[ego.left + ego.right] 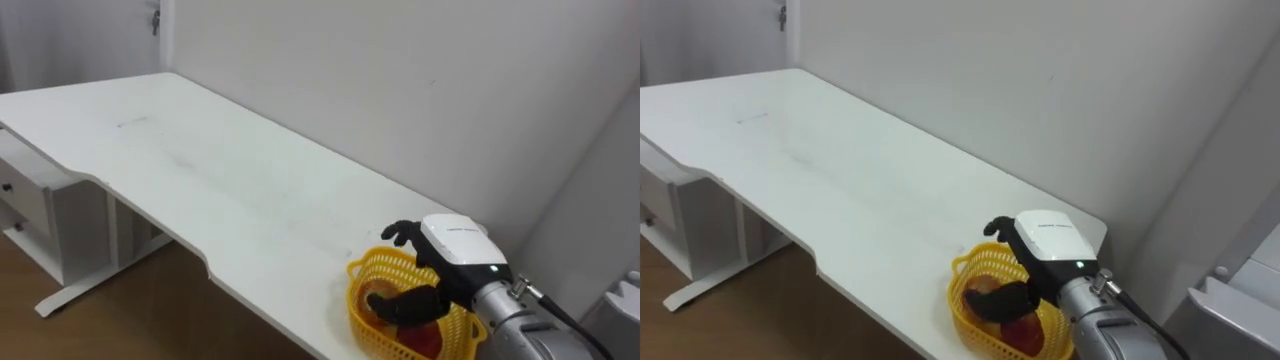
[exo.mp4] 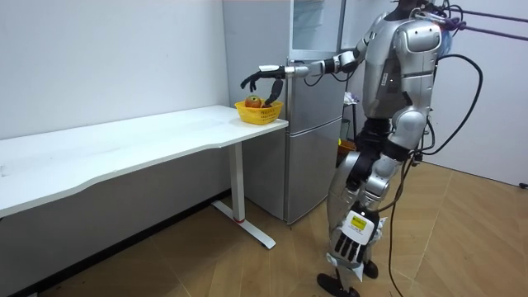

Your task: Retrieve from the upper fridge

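A small yellow basket [image 1: 362,310] of openwork plastic lattice, with a rounded, flaring rim, sits at the end of the counter [image 1: 200,170] nearest the grey fridge [image 2: 313,148], close to the front edge and the corner. Inside it lie two smooth, round fruits, one orange-yellow and one red, partly covered by the robot's fingers.

The right hand [image 1: 450,250], with black fingers and a glossy white shell on its back, arches over the basket. Its fingers curve down beyond the far rim and its thumb reaches down inside. Whether they clamp the rim or merely hang over it cannot be told. The left hand [image 2: 351,243] hangs low at the robot's side with its fingers loose and apart.

The counter is a long, matte white slab with a wavy front edge that curves inward partway along. Its back edge runs along a plain pale wall. Beyond the basket the whole top lies bare to the far end, where a white drawer unit [image 1: 30,200] stands below. In the room view the robot stands upright on the wooden floor beside the fridge, its right arm stretched level towards the counter's end.
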`<state>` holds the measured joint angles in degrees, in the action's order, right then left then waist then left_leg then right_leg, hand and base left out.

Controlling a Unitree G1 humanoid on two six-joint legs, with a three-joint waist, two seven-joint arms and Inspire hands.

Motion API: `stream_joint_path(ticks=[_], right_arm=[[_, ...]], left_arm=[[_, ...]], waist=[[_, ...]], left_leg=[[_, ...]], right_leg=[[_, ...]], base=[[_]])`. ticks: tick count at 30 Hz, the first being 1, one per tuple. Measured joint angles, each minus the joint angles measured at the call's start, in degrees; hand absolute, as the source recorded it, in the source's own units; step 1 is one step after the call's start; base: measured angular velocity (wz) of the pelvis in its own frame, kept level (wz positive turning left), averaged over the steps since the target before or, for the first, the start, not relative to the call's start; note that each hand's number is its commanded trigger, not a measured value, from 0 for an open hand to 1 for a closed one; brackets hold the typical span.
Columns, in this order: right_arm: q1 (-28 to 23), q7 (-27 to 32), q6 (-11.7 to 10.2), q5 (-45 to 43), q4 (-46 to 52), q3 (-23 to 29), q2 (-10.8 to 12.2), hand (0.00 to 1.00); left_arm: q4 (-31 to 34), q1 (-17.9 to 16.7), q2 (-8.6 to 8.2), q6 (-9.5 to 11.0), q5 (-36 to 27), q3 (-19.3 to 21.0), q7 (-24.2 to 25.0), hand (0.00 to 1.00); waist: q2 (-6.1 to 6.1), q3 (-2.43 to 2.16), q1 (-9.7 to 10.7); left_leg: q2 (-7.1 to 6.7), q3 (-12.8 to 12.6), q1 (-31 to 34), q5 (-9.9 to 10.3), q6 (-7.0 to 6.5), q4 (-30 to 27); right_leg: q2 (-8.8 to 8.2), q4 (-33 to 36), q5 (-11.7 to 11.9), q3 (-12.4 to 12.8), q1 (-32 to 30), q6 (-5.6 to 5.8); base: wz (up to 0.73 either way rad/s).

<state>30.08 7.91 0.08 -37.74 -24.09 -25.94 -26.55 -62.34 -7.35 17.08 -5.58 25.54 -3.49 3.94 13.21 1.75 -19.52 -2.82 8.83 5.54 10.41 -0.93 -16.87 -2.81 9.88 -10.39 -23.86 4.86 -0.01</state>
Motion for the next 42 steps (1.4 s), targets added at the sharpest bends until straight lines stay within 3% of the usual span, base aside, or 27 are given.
stream_joint_path(ticks=[12, 24, 30, 33, 36, 39, 42], right_arm=[[0.0, 0.0, 0.03, 0.0, 0.0, 0.0, 0.0, 0.0], [0.01, 0.05, -0.04, 1.87, 0.08, 0.1, 0.01, 0.0], [0.03, 1.63, -0.83, 3.19, 3.52, 3.56, 0.02, 0.0], [0.02, 3.93, -1.0, 6.66, 5.97, 3.94, 0.38, 0.0], [-0.57, 4.6, -1.07, 7.52, 11.53, 5.14, 1.97, 0.0], [-3.57, 5.06, -3.11, 8.58, 18.45, 7.93, 2.44, 0.0], [-7.41, 6.29, -3.89, 9.22, 24.33, 12.0, 5.13, 0.0]], left_arm=[[0.4, 0.28, 0.0, -0.33, 0.01, -0.01, -0.03, 0.0], [0.44, 0.22, -0.04, -0.43, 0.29, -1.21, -0.12, 0.0], [0.49, -0.23, -0.68, -0.42, 0.13, -1.07, -1.2, 0.0], [0.48, -0.45, -0.92, -0.41, -0.03, -1.14, -1.87, 0.0], [0.49, -0.67, -1.4, -0.37, 0.33, -0.95, -2.27, 0.0], [0.5, -0.96, -2.74, -0.25, -0.14, 0.4, -2.62, 0.0], [0.48, -1.78, -3.7, -0.24, -0.11, 0.41, -2.76, 0.0]], waist=[[-0.22, 0.13, -0.15], [-0.72, -0.11, 0.12], [-2.21, -0.92, 0.74], [-2.93, -1.15, 1.3], [-3.55, -1.03, 2.35], [-5.2, -0.91, 3.74], [-7.41, -1.33, 5.98]], left_leg=[[0.01, 0.05, 0.33, 0.01, 0.0, -0.37], [0.09, -0.22, 0.17, -0.01, -0.01, -0.69], [0.12, -0.86, -0.25, -0.1, -0.11, -0.36], [0.25, -1.36, -1.52, -0.11, -0.12, 0.17], [0.51, -2.39, -1.98, -0.1, -0.13, 0.35], [1.08, -3.65, -2.07, 0.31, -0.55, -0.28], [1.21, -5.06, -2.39, 0.5, -0.84, -0.2]], right_leg=[[0.05, 0.05, 0.01, 0.06, -0.2, -0.02], [-0.04, 0.9, 0.02, 0.19, -0.64, -0.04], [-0.17, 0.92, 0.04, 0.61, -0.54, -0.07], [-0.2, 0.89, 0.04, 0.97, 0.34, -0.07], [-0.13, 0.88, 0.05, 1.99, 0.36, -0.09], [-0.12, 0.99, 0.19, 3.33, 0.32, -0.15], [-0.17, 1.03, 0.51, 4.98, -0.02, 0.0]], base=[[0.0], [-0.01], [-0.05], [-0.06], [-0.17], [-0.17], [-0.25]])
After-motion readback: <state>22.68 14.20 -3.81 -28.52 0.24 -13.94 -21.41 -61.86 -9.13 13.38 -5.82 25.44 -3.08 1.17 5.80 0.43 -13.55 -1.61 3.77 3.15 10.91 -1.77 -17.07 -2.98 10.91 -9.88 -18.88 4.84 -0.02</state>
